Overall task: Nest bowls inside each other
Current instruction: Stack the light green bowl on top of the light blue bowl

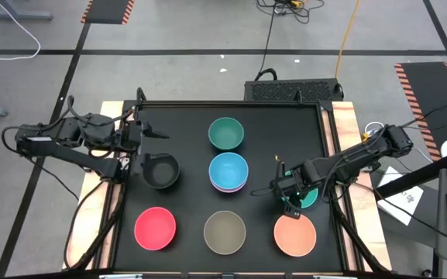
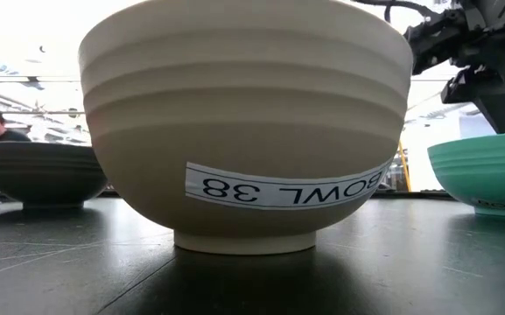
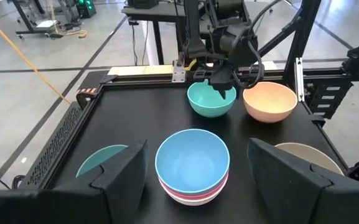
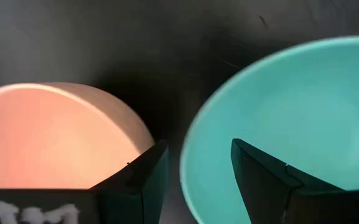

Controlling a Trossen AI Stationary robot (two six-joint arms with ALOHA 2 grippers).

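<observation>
- The right gripper [image 1: 288, 203] hung low over the teal bowl [image 3: 211, 99], fingers parted astride its near rim, not yet pinched.
- To do it well: I judged it should seat one finger inside the wall, close firmly, then lift straight, clear of the peach-orange bowl [image 1: 295, 235] just beside it.
- The teal bowl was small, round and smooth, at the desk's [image 1: 184, 132] right side.
- The left gripper [image 1: 152, 134] waited wide open and empty near the black bowl [image 1: 161, 171].
</observation>
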